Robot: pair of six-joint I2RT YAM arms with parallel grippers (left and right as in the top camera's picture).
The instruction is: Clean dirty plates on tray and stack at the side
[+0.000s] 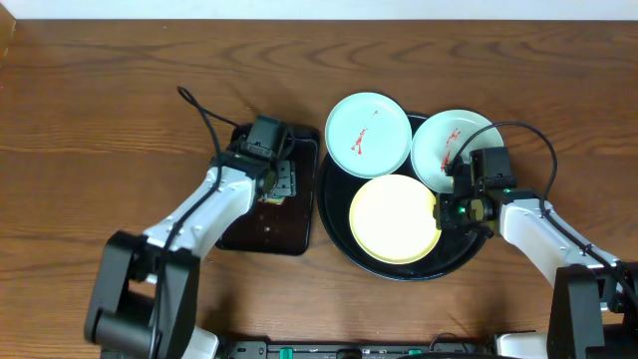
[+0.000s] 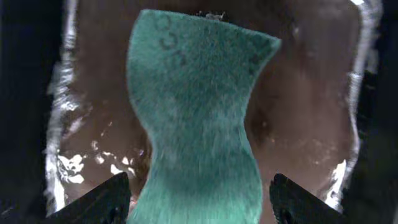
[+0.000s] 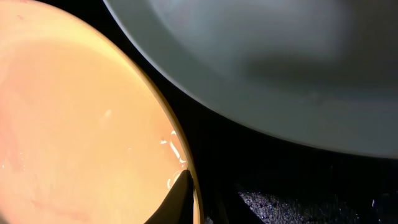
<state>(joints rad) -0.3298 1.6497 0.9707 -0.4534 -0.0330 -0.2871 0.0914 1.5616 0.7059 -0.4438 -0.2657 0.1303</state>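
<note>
Left gripper (image 1: 271, 165) over the sponge (image 2: 199, 124), right gripper (image 1: 461, 204) at the yellow plate (image 1: 394, 219).
Left fingers (image 2: 109, 199) are spread either side of the sponge in the small tray (image 1: 261, 231); the right grip cannot be told. The yellow plate, red-smeared blue plate (image 1: 367, 135) and white plate (image 1: 444, 150) lie on the round tray (image 1: 399, 271).

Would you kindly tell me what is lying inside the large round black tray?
Three plates: a yellow plate without smears, and a left blue plate and right blue plate, both smeared red. The right pincer covers part of the right one's rim, hiding what lies beneath.
</note>
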